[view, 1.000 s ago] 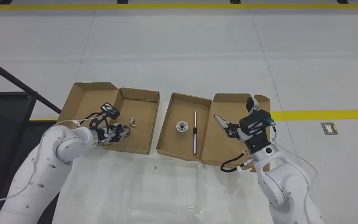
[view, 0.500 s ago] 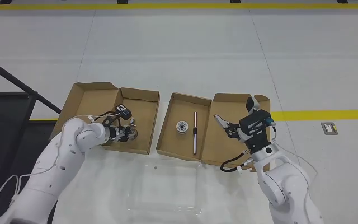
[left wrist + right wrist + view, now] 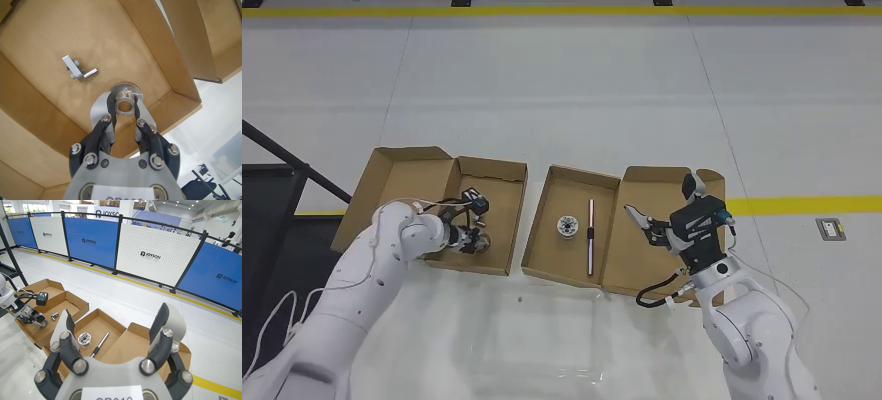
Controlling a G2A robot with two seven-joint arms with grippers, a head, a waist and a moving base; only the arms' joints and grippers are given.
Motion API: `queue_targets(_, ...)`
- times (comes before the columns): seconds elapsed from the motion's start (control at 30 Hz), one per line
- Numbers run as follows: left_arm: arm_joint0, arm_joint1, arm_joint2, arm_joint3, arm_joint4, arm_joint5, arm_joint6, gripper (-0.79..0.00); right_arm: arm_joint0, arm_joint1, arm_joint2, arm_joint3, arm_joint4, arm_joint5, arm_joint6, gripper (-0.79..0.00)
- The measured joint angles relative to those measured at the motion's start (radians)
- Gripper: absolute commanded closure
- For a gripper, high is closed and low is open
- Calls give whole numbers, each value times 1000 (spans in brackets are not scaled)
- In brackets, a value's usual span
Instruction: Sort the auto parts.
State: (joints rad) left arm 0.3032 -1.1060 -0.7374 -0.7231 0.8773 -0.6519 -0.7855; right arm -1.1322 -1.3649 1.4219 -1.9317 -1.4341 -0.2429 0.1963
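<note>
Top view, left gripper (image 3: 474, 241) low inside left cardboard box (image 3: 497, 185), right gripper (image 3: 662, 198) spread wide over right cardboard box (image 3: 547, 245). Left wrist view, fingers pinched a silvery flanged hub (image 3: 125, 90) by its bored collar, small bracket (image 3: 75, 69) lay beyond the fingertips. Right wrist view, spoked pulley (image 3: 84, 339) and metal rod (image 3: 100, 344) lay below the spread fingers, the gripper label's print was cut off.

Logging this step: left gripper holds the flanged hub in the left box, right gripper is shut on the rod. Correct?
No: the right gripper is open and empty; the rod lies in the right box, per the right wrist view. Rest stands.
</note>
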Motion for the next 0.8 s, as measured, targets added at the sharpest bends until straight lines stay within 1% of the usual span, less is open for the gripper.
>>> queue_targets(0.1,-16,-24,19,41,17,-5,-6,0,0,0,0,0,0,0,0,-785)
queue_targets(0.17,-24,-39,27,70,22,-10,-7,-228,0,0,0,0,0,0,0,-785)
queue_targets(0.2,-28,-45,29,83,22,-13,-8,-311,0,0,0,0,0,0,0,-785)
queue_targets(0.37,-43,-74,33,144,24,-29,-10,-360,0,0,0,0,0,0,0,-785)
queue_targets(0.43,-49,-81,30,161,23,-35,-9,-385,0,0,0,0,0,0,0,-785)
queue_targets(0.47,-54,-84,27,170,27,-37,-8,-403,0,0,0,0,0,0,0,-785)
queue_targets(0.5,-57,-86,25,174,30,-37,-7,-462,0,0,0,0,0,0,0,-785)
queue_targets(0.53,-60,-87,21,177,33,-37,-4,-511,0,0,0,0,0,0,0,-785)
queue_targets(0.63,-66,-86,3,178,37,-46,5,-551,0,0,0,0,0,0,0,-785)
queue_targets(0.73,-68,-78,-28,161,23,-65,9,-570,0,0,0,0,0,0,0,-785)
queue_targets(0.8,-64,-66,-57,130,9,-80,3,-579,0,0,0,0,0,0,0,-785)
